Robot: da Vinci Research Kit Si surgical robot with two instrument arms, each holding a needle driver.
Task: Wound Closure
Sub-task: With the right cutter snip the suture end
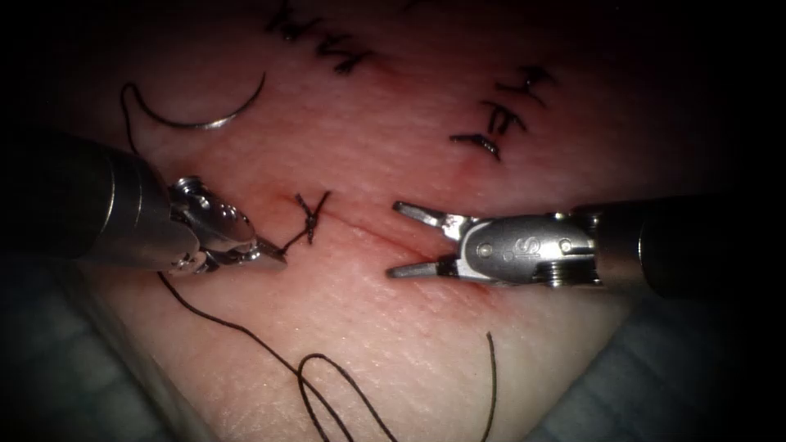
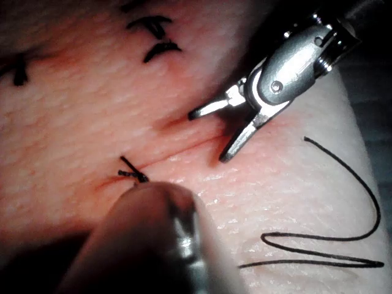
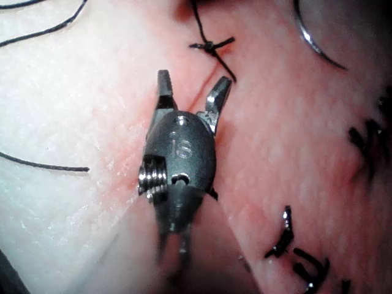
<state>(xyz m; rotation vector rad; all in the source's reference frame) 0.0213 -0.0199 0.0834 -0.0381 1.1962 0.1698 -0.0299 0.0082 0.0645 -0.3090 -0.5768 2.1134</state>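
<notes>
My left claw (image 1: 274, 255) sits at the left end of the cut (image 1: 360, 229), its jaws clenched on the thread (image 1: 291, 242) where a short strand runs up to the knot (image 1: 309, 218) tied across the cut. In my left wrist view that same knot (image 2: 133, 175) shows just beyond the tip of my own tool, with the cut (image 2: 184, 147) running away from it toward my other claw (image 2: 214, 131). My right claw (image 1: 397, 237) comes in from the right with its jaws spread wide and holding nothing, one jaw to each side of the cut line, close to the tissue (image 1: 393, 327). My right wrist view shows those parted jaws (image 3: 190, 89) pointing toward the knot (image 3: 210, 46) and apart from it. The needle (image 1: 205, 119) lies free on the tissue surface, well up and to the left of the cut, held by neither tool and not in the tissue; its curve also shows in my right wrist view (image 3: 315, 46). Its thread trails from the needle's left end down past my left shaft and loops across the pale lower tissue. Finished stitches (image 1: 499, 119) sit on the far side, up and to the right, and red fluid (image 1: 458, 282) tints the tissue along the cut.
</notes>
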